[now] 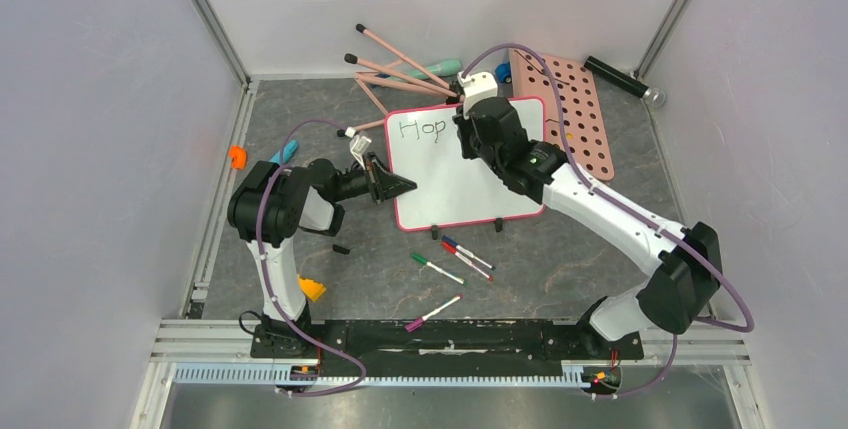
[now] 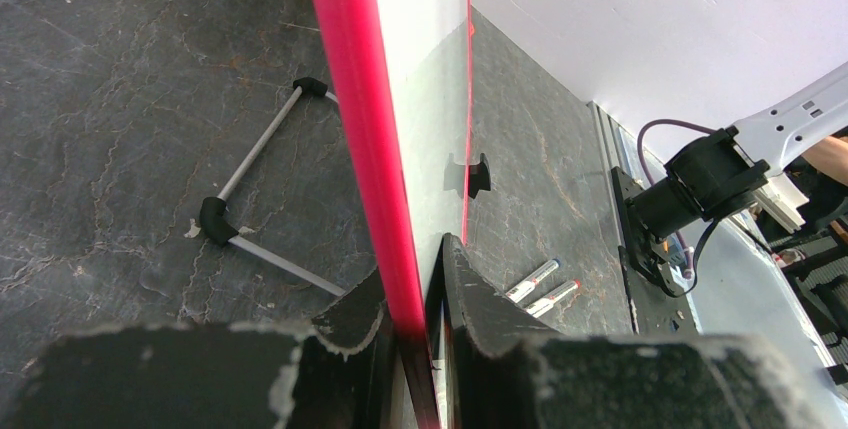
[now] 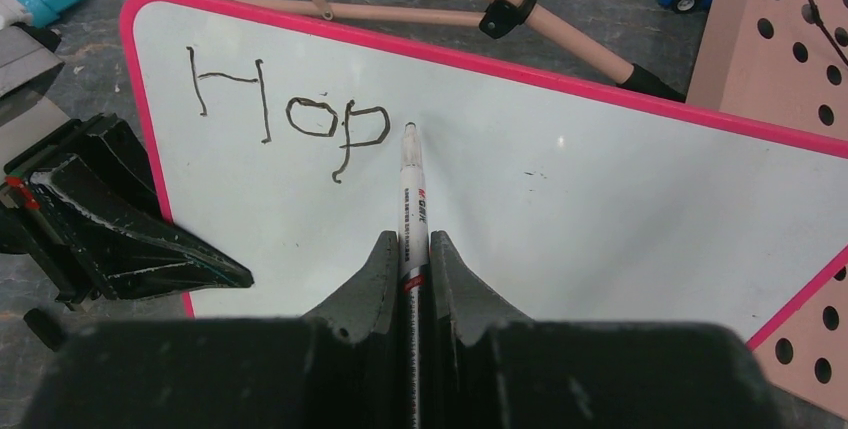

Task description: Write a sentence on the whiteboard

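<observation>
1. Position of the work. The whiteboard [image 1: 455,189] stands at a slant on the dark table between the two arms. Its far right corner is just beside the perforated pink panel [image 1: 580,114]. Spare markers [image 1: 466,255] lie on the table near its front edge.

2. Left tool. The left gripper [image 2: 412,289] pinches the board's left rim, with one finger on each face, so we judge that it steadies the board for writing.

3. Right tool. The right gripper [image 3: 410,244] has its jaws pressed together on a white marker [image 3: 411,184], which points away from the wrist. The tip sits at the board surface just right of the last letter. We cannot tell whether it touches or hovers just above.

4. Progress. The sentence [image 3: 290,114] so far consists of three black letters, "Hop", in the upper left corner. We judge this an unfinished first word. The rest of the surface is bare, so nearly all of the writing is left, and the next stroke would begin immediately right of the "p".
</observation>
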Controlling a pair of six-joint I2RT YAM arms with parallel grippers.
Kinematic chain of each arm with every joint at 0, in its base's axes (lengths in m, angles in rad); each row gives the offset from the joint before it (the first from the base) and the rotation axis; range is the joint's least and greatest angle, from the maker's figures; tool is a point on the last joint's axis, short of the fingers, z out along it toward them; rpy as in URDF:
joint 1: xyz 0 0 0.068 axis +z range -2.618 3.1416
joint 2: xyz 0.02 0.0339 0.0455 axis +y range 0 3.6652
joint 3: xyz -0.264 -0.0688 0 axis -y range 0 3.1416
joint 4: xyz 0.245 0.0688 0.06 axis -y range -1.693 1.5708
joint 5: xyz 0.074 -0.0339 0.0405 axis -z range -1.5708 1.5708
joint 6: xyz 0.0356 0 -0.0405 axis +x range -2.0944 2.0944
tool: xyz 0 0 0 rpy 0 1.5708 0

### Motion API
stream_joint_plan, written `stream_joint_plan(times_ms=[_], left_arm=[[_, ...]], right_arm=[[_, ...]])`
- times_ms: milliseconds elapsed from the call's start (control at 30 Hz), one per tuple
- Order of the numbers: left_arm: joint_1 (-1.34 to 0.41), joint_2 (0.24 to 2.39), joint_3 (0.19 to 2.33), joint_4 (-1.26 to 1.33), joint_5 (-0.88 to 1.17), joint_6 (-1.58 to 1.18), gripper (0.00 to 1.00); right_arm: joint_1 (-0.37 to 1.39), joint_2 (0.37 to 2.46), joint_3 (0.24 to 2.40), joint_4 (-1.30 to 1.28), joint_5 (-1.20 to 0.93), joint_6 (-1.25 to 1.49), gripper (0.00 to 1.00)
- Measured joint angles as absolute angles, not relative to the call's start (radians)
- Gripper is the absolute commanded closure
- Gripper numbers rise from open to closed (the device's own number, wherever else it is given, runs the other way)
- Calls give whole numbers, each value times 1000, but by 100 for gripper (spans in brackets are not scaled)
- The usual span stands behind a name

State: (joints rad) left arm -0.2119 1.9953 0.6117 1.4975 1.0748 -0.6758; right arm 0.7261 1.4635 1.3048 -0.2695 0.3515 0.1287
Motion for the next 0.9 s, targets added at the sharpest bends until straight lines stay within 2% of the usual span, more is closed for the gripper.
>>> stream_joint_plan(times_ms=[900], left_arm=[[-212, 1995, 612, 1497, 1075, -676, 97]], right_arm=[[712, 1501, 1296, -276, 342, 130, 100]])
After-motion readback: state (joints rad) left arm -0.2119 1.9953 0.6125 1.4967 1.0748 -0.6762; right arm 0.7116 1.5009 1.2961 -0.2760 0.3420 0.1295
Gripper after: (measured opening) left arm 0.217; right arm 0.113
